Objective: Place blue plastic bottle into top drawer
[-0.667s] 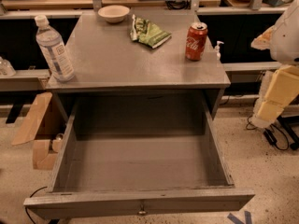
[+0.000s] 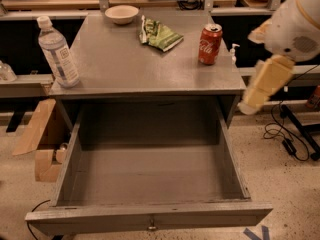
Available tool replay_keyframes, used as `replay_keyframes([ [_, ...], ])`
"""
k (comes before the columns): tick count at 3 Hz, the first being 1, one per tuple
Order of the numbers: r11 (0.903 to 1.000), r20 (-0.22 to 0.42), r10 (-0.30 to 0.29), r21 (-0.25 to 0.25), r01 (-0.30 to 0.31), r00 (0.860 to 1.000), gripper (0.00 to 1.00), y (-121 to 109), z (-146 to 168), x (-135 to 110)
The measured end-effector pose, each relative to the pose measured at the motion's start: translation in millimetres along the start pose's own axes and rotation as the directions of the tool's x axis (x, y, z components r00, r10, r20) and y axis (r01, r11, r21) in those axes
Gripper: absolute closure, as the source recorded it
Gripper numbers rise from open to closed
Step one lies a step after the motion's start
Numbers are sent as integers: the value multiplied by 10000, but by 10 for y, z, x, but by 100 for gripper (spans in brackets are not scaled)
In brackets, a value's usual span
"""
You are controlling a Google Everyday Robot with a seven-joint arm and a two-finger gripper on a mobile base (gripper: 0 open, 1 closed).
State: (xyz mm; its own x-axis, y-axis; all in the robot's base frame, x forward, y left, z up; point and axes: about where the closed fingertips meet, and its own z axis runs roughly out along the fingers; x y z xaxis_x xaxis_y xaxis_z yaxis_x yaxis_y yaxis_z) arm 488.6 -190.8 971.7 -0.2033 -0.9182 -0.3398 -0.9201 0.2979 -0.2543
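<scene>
Grey metal cabinet top (image 2: 150,69) carries the blue plastic bottle (image 2: 57,51), which stands upright at its front left corner, white cap on, outside the drawer. Top drawer (image 2: 150,216) is pulled out toward the camera below the cabinet top, its grey floor in full view and a small knob (image 2: 151,228) at the centre of its front panel. Pale bowl (image 2: 122,14) sits at the rear edge, with a green snack bag (image 2: 160,34) just beside it. Red Coca-Cola can (image 2: 210,44) stands upright toward the rear right, and a white pump bottle (image 2: 233,51) shows just beside it at the right edge. Gripper (image 2: 252,96), cream-coloured, hangs in the air off the cabinet's right side, level with the top's front edge and well apart from the bottle; whether it is spread or pressed together cannot be told. Cardboard box (image 2: 37,134) lies on the floor left of the drawer
</scene>
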Motion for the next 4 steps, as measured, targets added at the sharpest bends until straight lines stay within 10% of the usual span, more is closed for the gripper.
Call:
replay_keyframes([
  [1, 9996, 2674, 235, 55, -260, 9633, 0, -353, 332, -527],
  [2, 9996, 5272, 43, 227, -191, 8497, 0, -617, 533, -1128],
  [3, 9978, 7481, -452, 654, -58, 6620, 0, -830, 565, -1862],
  [4, 9932, 7963, -761, 1137, -250, 6000, 0, -930, 511, -2142],
])
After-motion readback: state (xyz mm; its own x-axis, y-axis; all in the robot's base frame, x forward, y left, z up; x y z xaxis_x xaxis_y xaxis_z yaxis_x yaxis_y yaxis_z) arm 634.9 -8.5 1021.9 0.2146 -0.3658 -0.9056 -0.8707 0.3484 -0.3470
